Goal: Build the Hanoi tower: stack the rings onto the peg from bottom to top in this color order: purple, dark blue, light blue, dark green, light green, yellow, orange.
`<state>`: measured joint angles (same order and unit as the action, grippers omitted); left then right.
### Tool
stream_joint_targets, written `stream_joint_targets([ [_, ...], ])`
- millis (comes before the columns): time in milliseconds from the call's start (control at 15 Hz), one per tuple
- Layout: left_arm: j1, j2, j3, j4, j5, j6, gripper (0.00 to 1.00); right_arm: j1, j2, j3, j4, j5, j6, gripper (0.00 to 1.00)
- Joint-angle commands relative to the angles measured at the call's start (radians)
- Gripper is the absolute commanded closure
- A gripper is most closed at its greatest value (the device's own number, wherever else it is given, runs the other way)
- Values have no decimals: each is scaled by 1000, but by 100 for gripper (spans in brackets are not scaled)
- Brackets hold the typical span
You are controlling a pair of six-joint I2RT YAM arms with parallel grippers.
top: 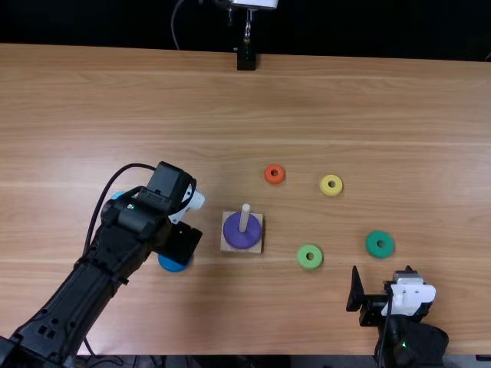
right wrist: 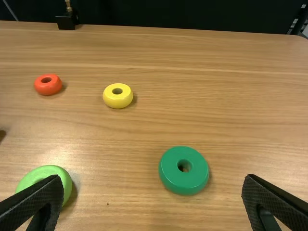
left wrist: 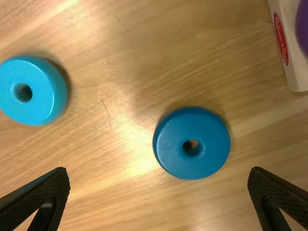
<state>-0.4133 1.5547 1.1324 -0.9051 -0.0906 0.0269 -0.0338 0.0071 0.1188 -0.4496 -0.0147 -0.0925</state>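
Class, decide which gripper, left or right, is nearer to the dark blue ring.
Left. The left gripper hovers open just above the dark blue ring; the right gripper is across the table, near the dark green ring.

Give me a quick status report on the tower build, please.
Left claw open over dark blue ring; right claw open, empty. Purple ring on peg. Nothing seen between left claw and dark blue ring.

From top view, clock around the peg | pegs: one | wooden bases: one | rings: seven, being one purple ring at centre, two blue rings between 8 and 10, four other rings between 1 and 4
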Motion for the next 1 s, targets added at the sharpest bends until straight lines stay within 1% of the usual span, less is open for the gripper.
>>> stream_joint_targets([
  [0, -19, 4, -26, 9, -1, 6, 0, -12, -7, -119, -63, 9, 2, 0],
  [67, -33, 7, -31, 9, -1, 6, 0, -12, -7, -119, -61, 9, 2, 0],
  [400, -47, 58, -51, 10, -3, 6, 0, -12, -7, -119, -61, 9, 0, 0],
  [933, -44, 130, -56, 21, -1, 8, 0, -12, -7, -119, -61, 9, 2, 0],
])
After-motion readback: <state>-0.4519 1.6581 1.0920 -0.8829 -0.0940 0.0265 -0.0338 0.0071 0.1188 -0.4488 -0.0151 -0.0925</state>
